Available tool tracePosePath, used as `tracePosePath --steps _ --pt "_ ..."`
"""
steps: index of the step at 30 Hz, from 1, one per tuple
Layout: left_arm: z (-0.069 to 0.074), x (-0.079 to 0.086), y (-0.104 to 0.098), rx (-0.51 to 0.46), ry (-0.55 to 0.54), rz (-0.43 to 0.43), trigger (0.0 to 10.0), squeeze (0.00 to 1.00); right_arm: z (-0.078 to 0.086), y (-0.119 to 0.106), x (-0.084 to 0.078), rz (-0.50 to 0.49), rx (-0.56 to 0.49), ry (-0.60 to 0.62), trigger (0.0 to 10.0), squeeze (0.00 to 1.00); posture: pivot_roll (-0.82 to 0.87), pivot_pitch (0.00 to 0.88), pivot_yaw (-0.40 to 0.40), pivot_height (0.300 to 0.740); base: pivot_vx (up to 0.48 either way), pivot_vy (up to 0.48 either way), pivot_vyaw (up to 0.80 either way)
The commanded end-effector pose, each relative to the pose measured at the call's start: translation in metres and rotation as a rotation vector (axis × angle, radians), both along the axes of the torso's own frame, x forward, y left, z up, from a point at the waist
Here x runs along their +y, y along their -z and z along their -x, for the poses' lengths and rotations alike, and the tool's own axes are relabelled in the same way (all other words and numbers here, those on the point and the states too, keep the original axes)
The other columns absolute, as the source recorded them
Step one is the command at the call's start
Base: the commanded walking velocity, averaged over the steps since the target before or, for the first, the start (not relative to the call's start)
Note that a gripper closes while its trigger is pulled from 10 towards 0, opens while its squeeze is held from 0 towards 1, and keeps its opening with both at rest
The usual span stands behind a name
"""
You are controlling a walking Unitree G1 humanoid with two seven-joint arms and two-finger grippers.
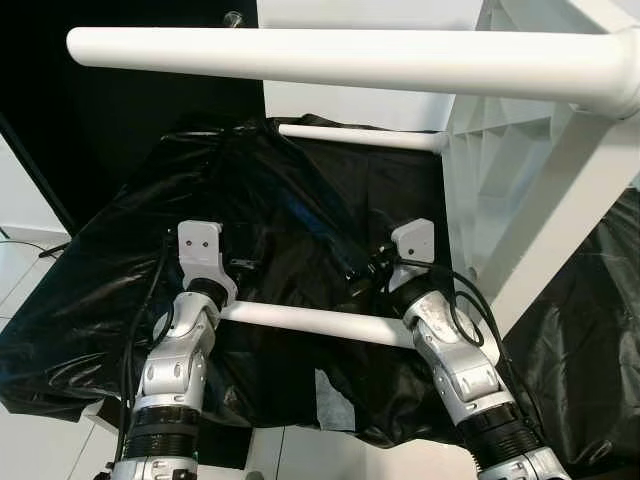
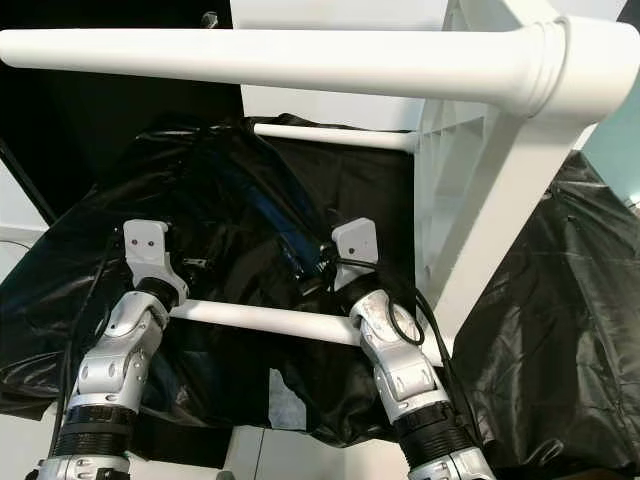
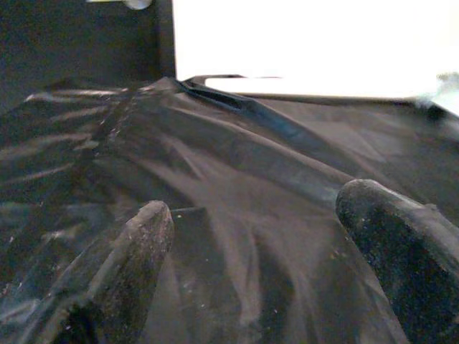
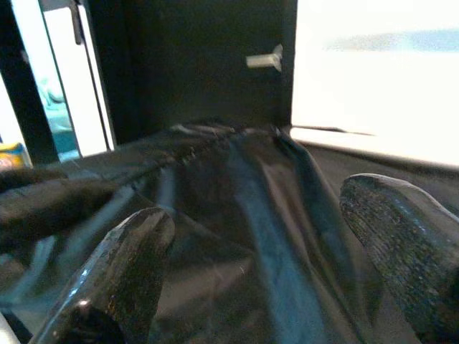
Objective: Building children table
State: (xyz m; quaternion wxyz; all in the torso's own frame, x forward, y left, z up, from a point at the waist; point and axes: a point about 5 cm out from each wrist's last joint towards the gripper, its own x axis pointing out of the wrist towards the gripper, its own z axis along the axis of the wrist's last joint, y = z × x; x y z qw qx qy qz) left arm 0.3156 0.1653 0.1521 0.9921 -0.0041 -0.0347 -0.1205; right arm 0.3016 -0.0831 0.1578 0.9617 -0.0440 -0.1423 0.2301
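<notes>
The white children's table lies on its side, its ribbed tabletop (image 1: 505, 190) standing on edge at the right. Three white legs point left from it: a thick near one (image 1: 330, 58) across the top, a far one (image 1: 360, 137), and a low one (image 1: 310, 322) passing under both my wrists. Everything rests on crumpled black plastic sheeting (image 1: 120, 260). My left gripper (image 3: 262, 247) is open over the sheeting, nothing between its fingers (image 3: 136, 251). My right gripper (image 4: 272, 251) is also open above the plastic, near the tabletop's underside.
A dark wall or cabinet (image 1: 130, 110) stands behind at the left, with a small wing-shaped metal piece (image 4: 264, 60) on it. White floor tiles (image 1: 25, 270) lie at the left and below the sheet's front edge. More black plastic (image 2: 560, 300) lies right of the tabletop.
</notes>
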Motion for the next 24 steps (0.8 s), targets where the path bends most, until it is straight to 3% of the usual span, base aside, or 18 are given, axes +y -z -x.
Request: tracePosePath --steps 1,15,24 --pt "0.002 -0.001 0.003 0.014 -0.006 -0.023 10.0 0.00 -0.002 0.004 -0.005 0.018 0.008 0.017 10.0 0.00 0.10 0.000 -0.018 0.740 0.000 0.000 0.00" --pt "-0.011 -0.004 -0.005 -0.007 0.047 -0.055 10.0 0.00 -0.011 0.002 -0.003 0.004 0.022 0.033 10.0 0.00 0.10 0.000 -0.042 0.740 0.000 0.000 0.00" --pt "-0.015 0.006 -0.009 -0.005 0.011 -0.038 10.0 0.00 -0.010 0.005 -0.008 0.003 0.022 0.068 10.0 0.00 0.09 0.000 -0.012 0.740 0.000 0.000 0.00"
